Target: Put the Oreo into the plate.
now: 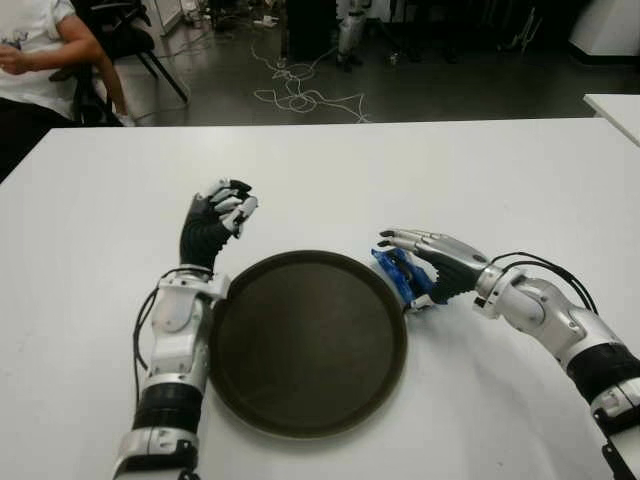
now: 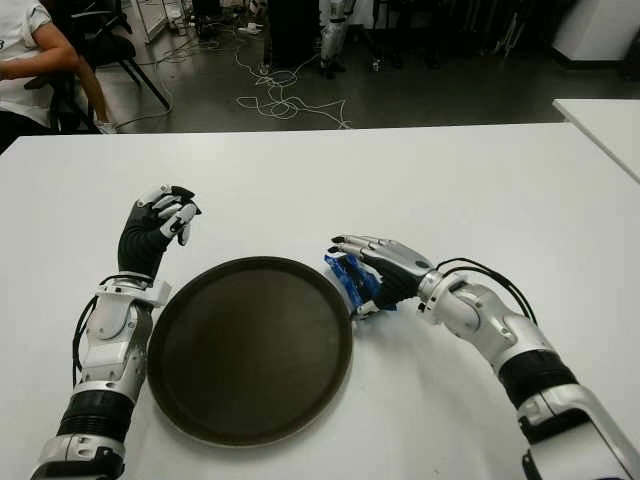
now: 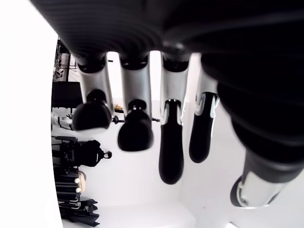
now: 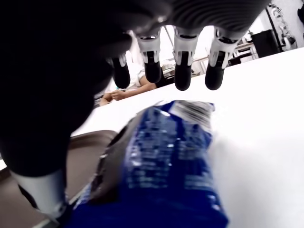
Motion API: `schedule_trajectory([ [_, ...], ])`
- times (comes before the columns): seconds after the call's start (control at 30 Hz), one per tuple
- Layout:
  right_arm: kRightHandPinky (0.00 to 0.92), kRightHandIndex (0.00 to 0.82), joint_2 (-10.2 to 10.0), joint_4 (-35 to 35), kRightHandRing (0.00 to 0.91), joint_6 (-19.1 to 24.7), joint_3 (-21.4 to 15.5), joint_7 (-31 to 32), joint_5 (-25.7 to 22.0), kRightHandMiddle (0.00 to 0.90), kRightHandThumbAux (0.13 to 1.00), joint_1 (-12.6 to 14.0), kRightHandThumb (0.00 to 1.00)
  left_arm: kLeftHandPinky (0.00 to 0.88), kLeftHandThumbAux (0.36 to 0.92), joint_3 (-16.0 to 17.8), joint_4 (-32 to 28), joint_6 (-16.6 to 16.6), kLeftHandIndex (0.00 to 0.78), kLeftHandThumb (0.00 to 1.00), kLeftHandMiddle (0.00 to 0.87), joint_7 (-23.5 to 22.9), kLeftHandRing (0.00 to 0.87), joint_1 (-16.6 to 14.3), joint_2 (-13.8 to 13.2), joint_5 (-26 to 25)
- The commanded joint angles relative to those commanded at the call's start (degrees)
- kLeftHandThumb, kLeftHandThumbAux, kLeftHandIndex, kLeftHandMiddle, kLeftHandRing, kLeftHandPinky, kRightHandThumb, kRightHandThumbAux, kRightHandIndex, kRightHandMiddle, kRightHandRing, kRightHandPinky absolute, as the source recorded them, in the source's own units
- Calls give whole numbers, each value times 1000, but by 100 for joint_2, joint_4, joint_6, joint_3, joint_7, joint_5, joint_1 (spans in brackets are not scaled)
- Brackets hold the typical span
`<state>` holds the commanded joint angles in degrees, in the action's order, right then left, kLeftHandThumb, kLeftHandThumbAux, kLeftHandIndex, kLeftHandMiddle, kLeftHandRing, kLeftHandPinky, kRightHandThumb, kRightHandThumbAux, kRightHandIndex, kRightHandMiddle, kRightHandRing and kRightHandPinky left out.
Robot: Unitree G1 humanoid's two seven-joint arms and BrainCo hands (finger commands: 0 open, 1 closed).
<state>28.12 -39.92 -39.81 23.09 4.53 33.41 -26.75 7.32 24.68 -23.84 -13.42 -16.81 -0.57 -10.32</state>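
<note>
The Oreo point(image 1: 403, 275) is a blue packet lying on the white table point(image 1: 480, 170), against the right rim of the dark round plate point(image 1: 300, 350). My right hand point(image 1: 398, 256) reaches in from the right and hovers over the packet. Its fingers point(image 4: 183, 71) stretch straight out above the wrapper point(image 4: 171, 166) without closing on it, and the thumb sits beside the packet's near end. One end of the packet overlaps the plate's rim in the right wrist view. My left hand point(image 1: 230, 208) shows beside the plate's left rim, fingers point(image 3: 135, 135) loosely bent and holding nothing.
A seated person point(image 1: 35, 50) and a chair point(image 1: 130, 40) are beyond the table's far left corner. Cables point(image 1: 300, 95) lie on the floor behind the table. A second white table's corner point(image 1: 615, 105) shows at the far right.
</note>
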Motion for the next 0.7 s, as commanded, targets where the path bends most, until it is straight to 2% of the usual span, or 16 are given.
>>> schedule_trajectory([
  [0.17, 222, 46, 5, 5, 118, -25, -5, 32, -15, 45, 745, 7, 1, 815, 655, -6, -42, 5, 430, 859, 555, 32, 778, 20, 12, 21],
  [0.37, 246, 55, 3, 21, 126, -106, -26, 31, -57, 53, 784, 24, 61, 818, 657, -12, -36, -21, 422, 857, 550, 47, 785, 17, 16, 40],
  [0.5, 227, 73, -7, 73, 129, -153, -57, 20, -94, 69, 814, 51, 83, 829, 657, -21, -62, -14, 420, 857, 550, 34, 796, 20, 17, 33],
  [0.7, 252, 64, 29, 99, 149, -132, -44, 110, -77, 62, 804, 40, 38, 826, 658, -28, -94, 20, 421, 857, 542, -3, 792, 26, 16, -3],
])
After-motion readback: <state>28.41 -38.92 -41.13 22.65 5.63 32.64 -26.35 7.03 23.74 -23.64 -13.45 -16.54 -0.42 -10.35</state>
